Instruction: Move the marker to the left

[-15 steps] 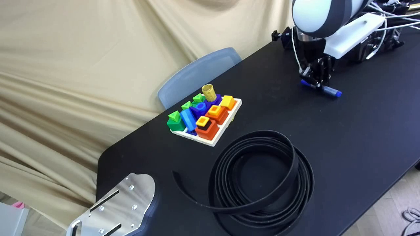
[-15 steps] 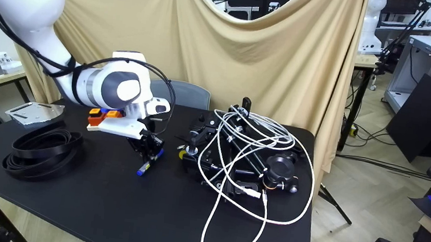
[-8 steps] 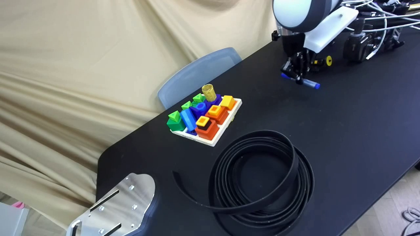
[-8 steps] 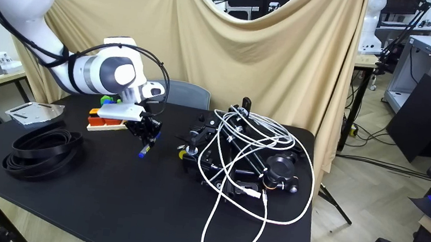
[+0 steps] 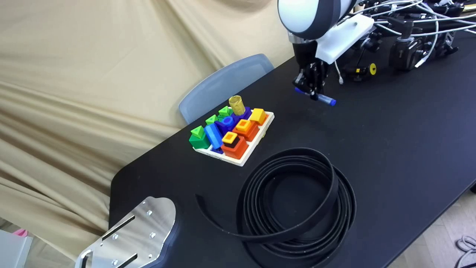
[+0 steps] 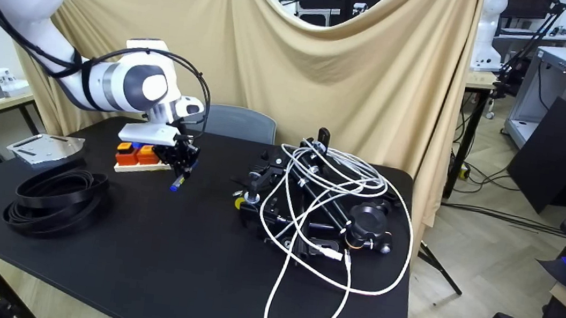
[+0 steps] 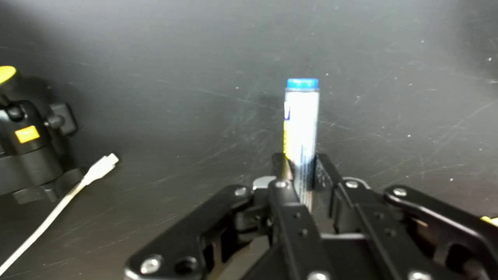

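Marker (image 7: 302,120) in the pinch of the jaws, a blue end (image 5: 333,102) out on either side

Blk tbl (image 5: 409,149): block tray (image 5: 255,145), strap coil (image 5: 254,203), equip. (image 6: 328,205)

Smooth plastic marker (image 7: 301,120) — matt tabletop (image 5: 394,160)

The marker (image 7: 302,120) sits in the gripper (image 7: 303,167) — it is clear of the table (image 5: 409,134). In an exterior view, the block board (image 5: 255,140) lies at the marker's eight o'clock, the coil (image 5: 282,235) at six, the cables (image 5: 437,33) at two.
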Controlling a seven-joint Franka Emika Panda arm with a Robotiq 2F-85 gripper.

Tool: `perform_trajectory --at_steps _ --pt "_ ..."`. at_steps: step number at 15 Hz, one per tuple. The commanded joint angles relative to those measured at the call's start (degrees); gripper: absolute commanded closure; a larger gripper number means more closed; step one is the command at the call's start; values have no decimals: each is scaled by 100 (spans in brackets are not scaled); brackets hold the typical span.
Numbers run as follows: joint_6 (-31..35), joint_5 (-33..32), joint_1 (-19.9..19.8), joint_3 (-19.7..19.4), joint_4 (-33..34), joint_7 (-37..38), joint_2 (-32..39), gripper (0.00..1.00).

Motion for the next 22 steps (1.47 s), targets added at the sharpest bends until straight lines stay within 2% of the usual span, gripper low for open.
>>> perform_trajectory --at_steps 1,11,12,13,20,22 --pt "-325 271 -106 238 399 -65 290 95" --pt "-828 464 -107 233 956 11 825 95" --pt "-867 467 -109 236 994 9 860 54" --pt "-934 464 -109 240 1033 -3 886 53" --pt "-1015 305 -9 209 773 -18 491 7" --pt "-1053 252 43 176 654 32 276 0"
